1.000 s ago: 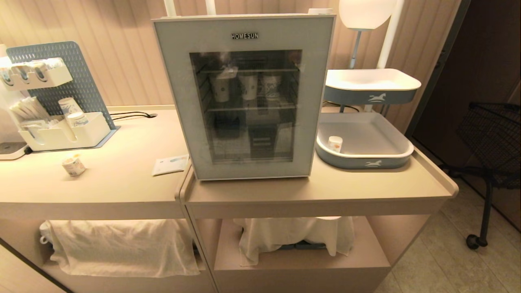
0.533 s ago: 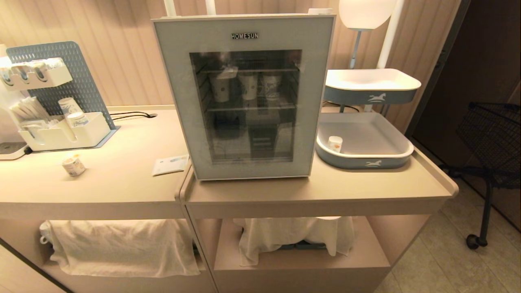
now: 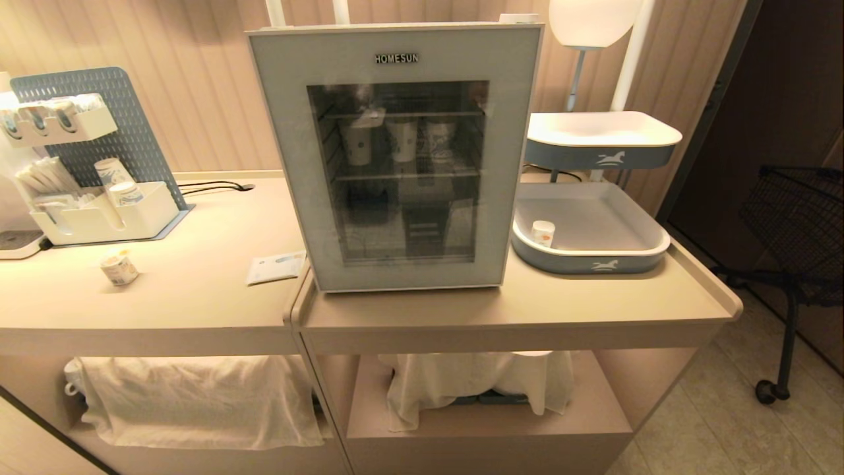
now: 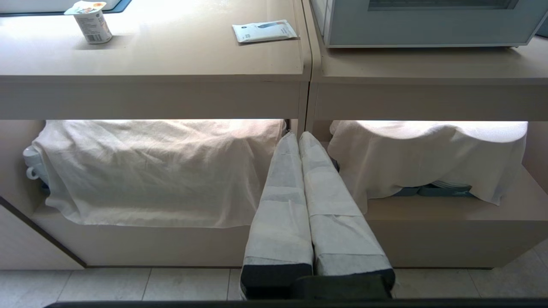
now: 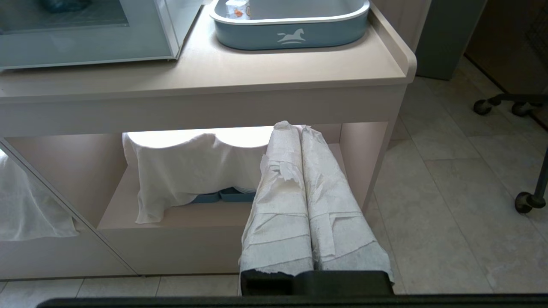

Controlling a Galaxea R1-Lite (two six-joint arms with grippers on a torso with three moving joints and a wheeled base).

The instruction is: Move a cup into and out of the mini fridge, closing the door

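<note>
**Nothing has moved: both hands parked, door shut, cup waiting**

Across the last second the head view is unchanged; nothing on the bench (image 3: pixel 198 297) has shifted and neither arm has come into that view. I judge the task has not started.

The cup (image 3: pixel 119 268) stands upright on the left part of the bench, well apart from the fridge (image 3: pixel 395 158) and just in front of a white organiser (image 3: pixel 105 221) that holds paper cups. A flat sachet (image 3: pixel 275 267) lies between the cup and the fridge, near the fridge's lower left corner. The door (image 3: pixel 290 165) is closed flush; through its glass 3 paper cups (image 3: pixel 401 140) show on the upper wire shelf. To the right of the fridge sits a grey tray (image 3: pixel 593 264) with a small printed cup (image 3: pixel 542 233) in it.

The left hand (image 4: pixel 298 137) hangs low in front of the bench, below its top, with its 2 wrapped fingers pressed together and nothing between them. The right hand (image 5: pixel 295 127) hangs the same way in front of the right part of the bench, fingers together and empty.

With the door shut, the likely first step is to open it, then reach for the cup. The left hand looks better placed for the cup, since the cup stands on its side. Being squat and light, it could tip if nudged.
</note>
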